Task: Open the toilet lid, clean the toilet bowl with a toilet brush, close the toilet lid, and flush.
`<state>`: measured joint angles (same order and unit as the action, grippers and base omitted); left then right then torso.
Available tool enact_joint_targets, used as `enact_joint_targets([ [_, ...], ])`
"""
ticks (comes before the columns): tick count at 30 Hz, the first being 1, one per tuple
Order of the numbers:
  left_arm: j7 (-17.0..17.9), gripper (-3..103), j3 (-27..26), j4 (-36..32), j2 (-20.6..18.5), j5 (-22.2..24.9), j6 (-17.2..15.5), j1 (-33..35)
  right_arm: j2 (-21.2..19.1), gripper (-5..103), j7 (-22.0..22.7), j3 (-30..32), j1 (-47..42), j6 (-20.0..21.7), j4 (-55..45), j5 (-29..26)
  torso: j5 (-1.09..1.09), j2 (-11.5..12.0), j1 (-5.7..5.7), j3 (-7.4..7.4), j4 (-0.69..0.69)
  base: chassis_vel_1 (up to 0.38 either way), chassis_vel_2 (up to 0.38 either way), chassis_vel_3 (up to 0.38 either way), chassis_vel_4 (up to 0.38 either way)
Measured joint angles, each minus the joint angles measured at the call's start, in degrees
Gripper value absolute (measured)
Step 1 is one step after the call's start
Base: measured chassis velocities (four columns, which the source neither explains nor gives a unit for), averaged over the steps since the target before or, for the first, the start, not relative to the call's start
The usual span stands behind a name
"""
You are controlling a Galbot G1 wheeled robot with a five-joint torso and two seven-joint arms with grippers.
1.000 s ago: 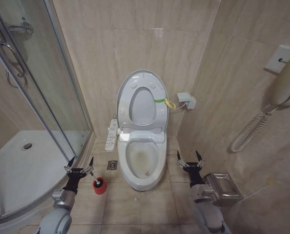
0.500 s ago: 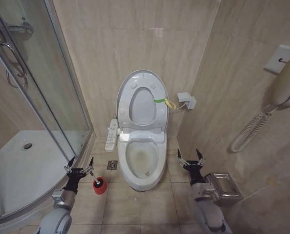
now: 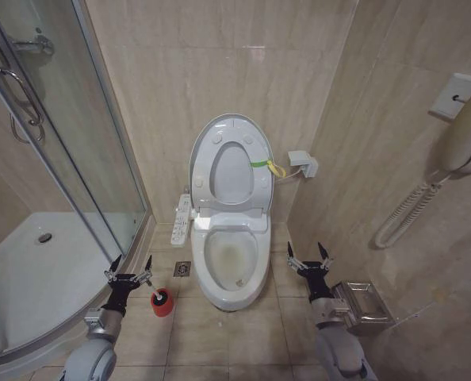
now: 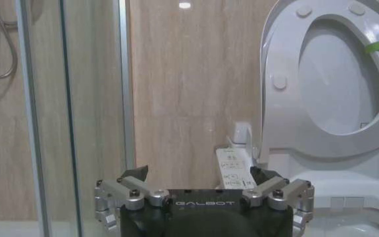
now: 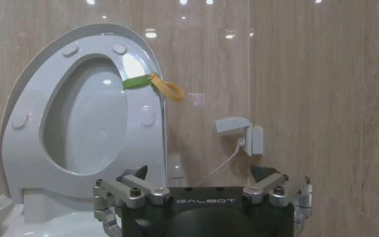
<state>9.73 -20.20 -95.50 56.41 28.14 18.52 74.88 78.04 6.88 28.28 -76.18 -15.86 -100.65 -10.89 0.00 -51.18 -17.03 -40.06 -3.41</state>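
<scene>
The toilet lid (image 3: 231, 173) stands raised against the wall, with the white seat ring up in front of it and a green strap (image 3: 257, 164) with a yellow loop at its right edge. Below it, the toilet bowl (image 3: 230, 258) lies uncovered, brownish stain inside. The toilet brush (image 3: 162, 298) sits head down in its red holder on the floor, left of the bowl. My left gripper (image 3: 132, 264) is open just left of the brush. My right gripper (image 3: 306, 252) is open to the right of the bowl. The wrist views show the left gripper (image 4: 199, 173), right gripper (image 5: 199, 170) and lid (image 5: 87, 123).
A glass shower door (image 3: 69, 159) and white shower tray (image 3: 37, 270) fill the left side. A floor drain (image 3: 182, 269) and a control panel (image 3: 181, 220) lie left of the toilet. A metal paper holder (image 3: 362, 305) and a wall phone (image 3: 465, 139) hang on the right wall.
My right arm has not shifted. The left arm, the brush and the lid have not moved.
</scene>
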Motion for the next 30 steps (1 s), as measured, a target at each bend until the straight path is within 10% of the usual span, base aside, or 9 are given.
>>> enact_joint_targets([
  [30,0.0,100,0.0,0.0,0.0,0.0,0.0,0.0,0.0,100,0.0,0.0,0.0,0.1,0.0,0.0,0.00,0.0,0.00,0.00,0.00,0.000,0.000,0.000,0.000],
])
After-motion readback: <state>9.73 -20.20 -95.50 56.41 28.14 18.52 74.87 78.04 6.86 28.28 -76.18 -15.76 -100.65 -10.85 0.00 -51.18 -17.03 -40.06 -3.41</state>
